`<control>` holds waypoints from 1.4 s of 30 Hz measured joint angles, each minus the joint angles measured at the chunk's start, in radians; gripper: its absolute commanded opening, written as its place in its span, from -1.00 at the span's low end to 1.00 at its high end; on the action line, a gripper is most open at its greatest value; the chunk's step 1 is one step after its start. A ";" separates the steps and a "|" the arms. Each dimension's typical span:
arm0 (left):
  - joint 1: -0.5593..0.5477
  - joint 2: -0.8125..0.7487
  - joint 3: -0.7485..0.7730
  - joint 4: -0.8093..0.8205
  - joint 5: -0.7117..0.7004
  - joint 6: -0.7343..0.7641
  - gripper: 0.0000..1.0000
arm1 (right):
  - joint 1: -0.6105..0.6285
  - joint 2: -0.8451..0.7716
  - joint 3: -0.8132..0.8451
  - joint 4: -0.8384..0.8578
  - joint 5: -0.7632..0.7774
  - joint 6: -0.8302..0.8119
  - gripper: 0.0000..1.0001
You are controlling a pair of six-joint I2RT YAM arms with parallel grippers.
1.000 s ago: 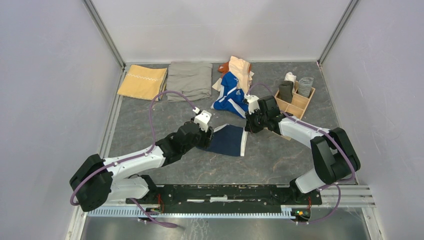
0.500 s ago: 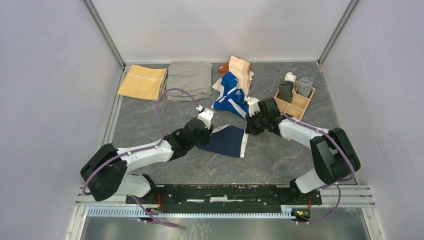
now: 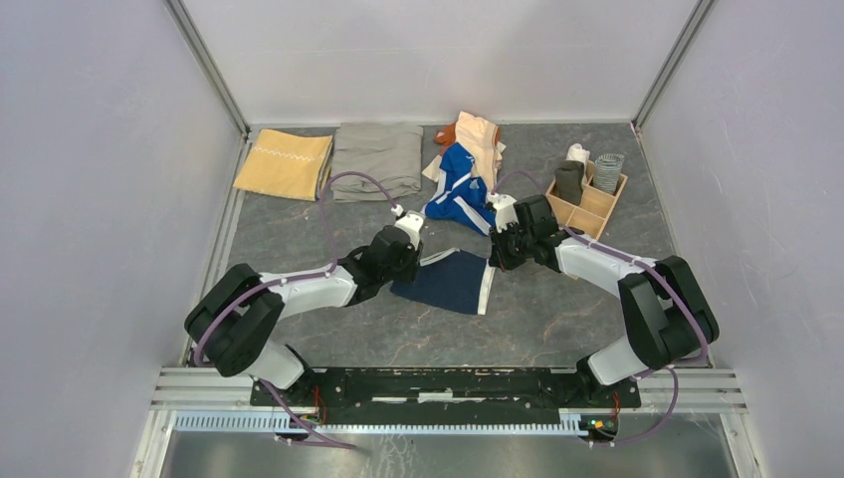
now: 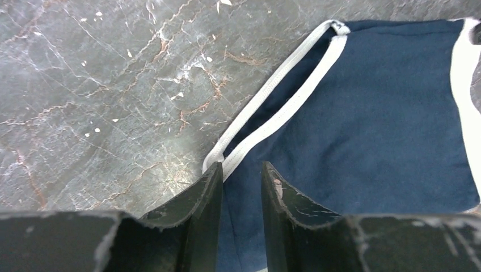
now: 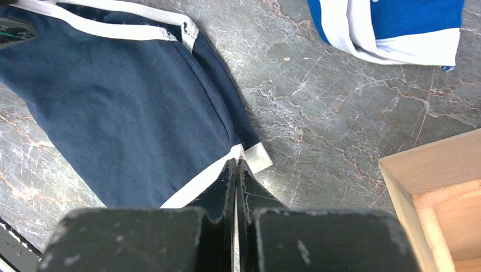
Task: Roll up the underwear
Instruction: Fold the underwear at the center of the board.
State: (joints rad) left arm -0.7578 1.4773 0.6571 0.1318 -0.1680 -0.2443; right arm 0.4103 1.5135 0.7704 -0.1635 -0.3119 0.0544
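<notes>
Tabletop point(image 3: 299, 229) of grey veined stone carries everything. Along its far edge a folded grey-khaki cloth point(image 3: 376, 157) lies flat, and a smaller folded mustard-yellow cloth point(image 3: 284, 163) lies just beside it toward the far left corner. Near the middle of the surface the navy underwear point(image 3: 450, 281) is spread flat, its white waistband on the side toward the right arm and its white leg trim toward the left arm. Beyond it, at the middle of the far edge, a bright blue piece point(image 3: 460, 194) is heaped with a peach piece point(image 3: 480, 139) draped on top. A wooden box point(image 3: 597, 209) sits toward the far right corner with rolled items in its far compartments. The left gripper point(image 4: 242, 167) stands at the navy underwear's left side, jaws narrowly parted astride the trimmed edge, navy cloth showing in the gap. The right gripper point(image 5: 236, 161) has its jaws pressed together, tips at the waistband's end; whether any cloth is pinched I cannot tell.
</notes>
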 measured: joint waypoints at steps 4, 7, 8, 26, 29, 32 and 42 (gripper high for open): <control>0.006 0.048 0.005 0.006 0.037 0.000 -0.30 | 0.000 -0.006 -0.001 0.000 0.000 0.000 -1.00; 0.007 0.075 0.005 0.006 0.059 0.000 -0.31 | 0.000 -0.024 -0.007 0.000 0.002 0.001 -1.00; 0.007 0.079 0.005 0.009 0.066 0.000 -0.31 | 0.000 -0.034 -0.012 -0.001 0.002 0.001 -1.00; 0.007 0.098 0.005 0.048 0.075 0.000 -0.32 | 0.000 -0.097 -0.082 -0.018 0.064 0.008 -1.00; 0.008 0.098 0.005 0.048 0.075 0.000 -0.27 | 0.000 -0.082 -0.087 -0.014 0.078 0.009 -0.98; 0.008 0.098 0.005 0.048 0.080 0.000 -0.06 | 0.000 -0.066 -0.095 -0.013 0.085 0.010 -0.78; 0.008 0.046 0.062 -0.021 0.125 0.000 0.20 | 0.000 -0.093 -0.097 -0.008 0.066 0.009 -0.32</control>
State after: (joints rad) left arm -0.7502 1.5230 0.7193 0.1108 -0.0429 -0.2447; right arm 0.4103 1.4208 0.6735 -0.1715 -0.2459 0.0631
